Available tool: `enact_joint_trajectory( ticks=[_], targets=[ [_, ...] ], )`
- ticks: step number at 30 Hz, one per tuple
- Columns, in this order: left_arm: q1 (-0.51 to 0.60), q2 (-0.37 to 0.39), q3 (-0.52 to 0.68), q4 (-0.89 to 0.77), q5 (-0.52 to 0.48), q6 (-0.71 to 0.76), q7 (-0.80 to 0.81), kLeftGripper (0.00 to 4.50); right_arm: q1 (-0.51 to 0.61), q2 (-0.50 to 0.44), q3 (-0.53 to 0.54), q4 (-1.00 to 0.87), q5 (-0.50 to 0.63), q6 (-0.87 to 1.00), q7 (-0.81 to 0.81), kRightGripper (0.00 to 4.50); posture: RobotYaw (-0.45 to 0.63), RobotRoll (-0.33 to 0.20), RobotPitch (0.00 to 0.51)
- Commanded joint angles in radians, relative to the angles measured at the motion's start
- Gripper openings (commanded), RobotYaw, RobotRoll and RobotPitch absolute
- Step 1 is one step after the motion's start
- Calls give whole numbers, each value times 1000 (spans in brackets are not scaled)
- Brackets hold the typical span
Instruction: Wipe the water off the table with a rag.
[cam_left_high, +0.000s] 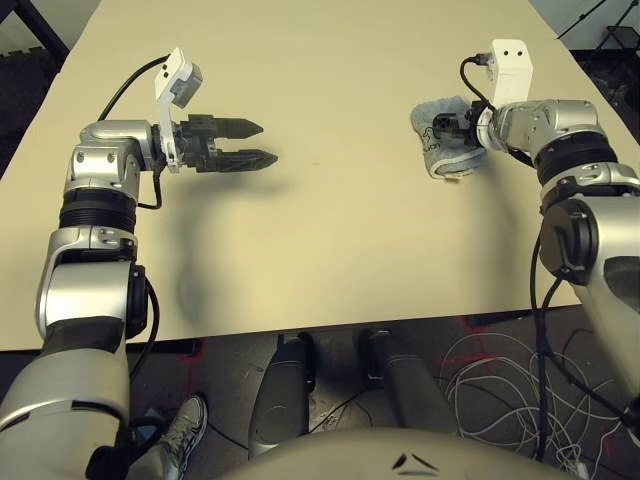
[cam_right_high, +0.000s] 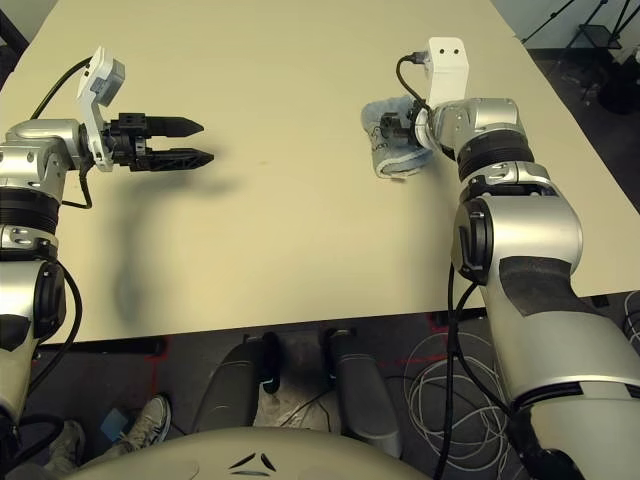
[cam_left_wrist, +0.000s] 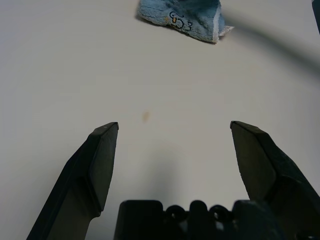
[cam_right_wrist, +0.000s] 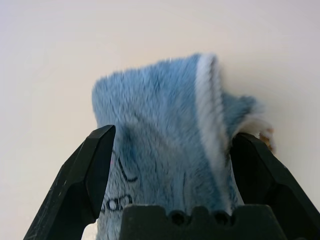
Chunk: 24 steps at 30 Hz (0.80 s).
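Pale tabletop, rag between the right jaws, faint blotch toward the left

The rag lies on the right part of the table, bunched and folded, directly beneath and between the wide-set jaws of the right gripper. In the head view its long axis runs roughly away from the robot, across the line of that forearm, so the jaws come at it from the side. They stand wide, one at either side of the cloth; whether they press on it I cannot tell. The right arm is plainly the nearer one.

A small, faint brownish blotch, probably the water, sits apart from the rag, on the side toward the left gripper, whose jaws are wide and empty. Wiping would likely call for a firm hold on the cloth, then a sweep leftward.

Around the table are a dark floor with red tape marks, coiled pale cables and a person's shoe.
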Motion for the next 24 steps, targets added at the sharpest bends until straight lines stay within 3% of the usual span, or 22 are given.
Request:
enact_joint_trajectory(
  ticks=[1,8,14,17,24],
  targets=[
    [5,12,5,-1,10,-8,1,4500,-6,-27,-10,17,-16,-63,-37,4471,1,0,227],
    [-6,-14,67,32,-1,-72,124,4500,-19,-54,-60,27,2,-209,-89,4471,1,0,227],
    [-87,-65,213,204,3,-328,535,4500,21,-77,-40,29,-40,-405,-82,4471,3,0,223],
    [-55,-76,263,240,0,-418,677,4500,81,-95,-43,43,-51,-515,-88,4471,7,0,223],
    [43,-102,332,263,-15,-518,829,4500,151,-138,-70,80,-47,-647,-85,4471,22,0,221]
  ],
)
